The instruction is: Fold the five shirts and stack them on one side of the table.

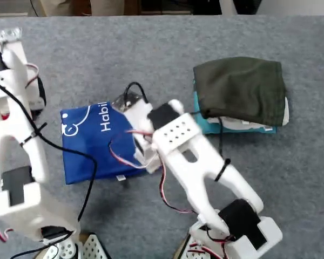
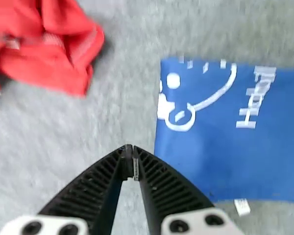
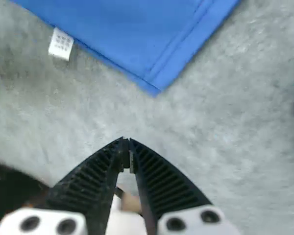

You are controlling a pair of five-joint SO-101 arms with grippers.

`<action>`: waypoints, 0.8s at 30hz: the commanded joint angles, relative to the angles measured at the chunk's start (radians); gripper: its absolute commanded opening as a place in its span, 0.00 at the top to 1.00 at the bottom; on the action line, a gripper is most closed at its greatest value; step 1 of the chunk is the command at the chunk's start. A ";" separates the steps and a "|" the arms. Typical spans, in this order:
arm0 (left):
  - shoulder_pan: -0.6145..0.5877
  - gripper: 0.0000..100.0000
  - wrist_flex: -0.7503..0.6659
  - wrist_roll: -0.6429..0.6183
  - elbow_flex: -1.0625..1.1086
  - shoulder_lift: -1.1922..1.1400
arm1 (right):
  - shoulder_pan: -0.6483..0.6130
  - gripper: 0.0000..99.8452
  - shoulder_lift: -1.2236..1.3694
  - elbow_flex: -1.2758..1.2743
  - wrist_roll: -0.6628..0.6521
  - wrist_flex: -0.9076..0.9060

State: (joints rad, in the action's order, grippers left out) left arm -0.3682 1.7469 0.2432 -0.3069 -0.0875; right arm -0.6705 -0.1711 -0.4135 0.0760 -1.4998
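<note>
This looks like a robotics lab bench to me: a table (image 1: 291,178) covered in grey felt, my white plastic left arm (image 1: 16,135) and right arm (image 1: 205,172) mounted at its 6 o'clock edge, bare wires (image 1: 70,149) looping loose.

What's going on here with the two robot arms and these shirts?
A folded blue shirt lies mid-table, a dark green shirt tops the stack beside it, and a red shirt lies crumpled. The left gripper and right gripper are both shut and empty, each over bare table by the blue shirt's edge.
</note>
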 commanded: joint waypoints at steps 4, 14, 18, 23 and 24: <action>-0.038 0.98 -0.066 0.006 0.235 0.168 | -0.027 0.85 0.061 -0.042 0.318 0.244; -0.158 0.98 -0.239 0.011 0.485 0.372 | -0.036 0.51 0.415 0.188 0.575 0.336; -0.161 0.98 -0.247 0.011 0.532 0.418 | -0.036 0.51 0.553 0.332 0.578 0.393; -0.166 0.98 -0.245 0.032 0.543 0.438 | -0.036 0.52 0.736 0.446 0.578 0.388; -0.172 0.98 -0.245 0.044 0.543 0.438 | -0.038 0.53 0.762 0.464 0.575 0.385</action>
State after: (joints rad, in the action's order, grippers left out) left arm -0.5171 1.5090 0.2601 0.2394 0.3130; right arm -0.7012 0.5071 -0.0284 0.6406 -1.1331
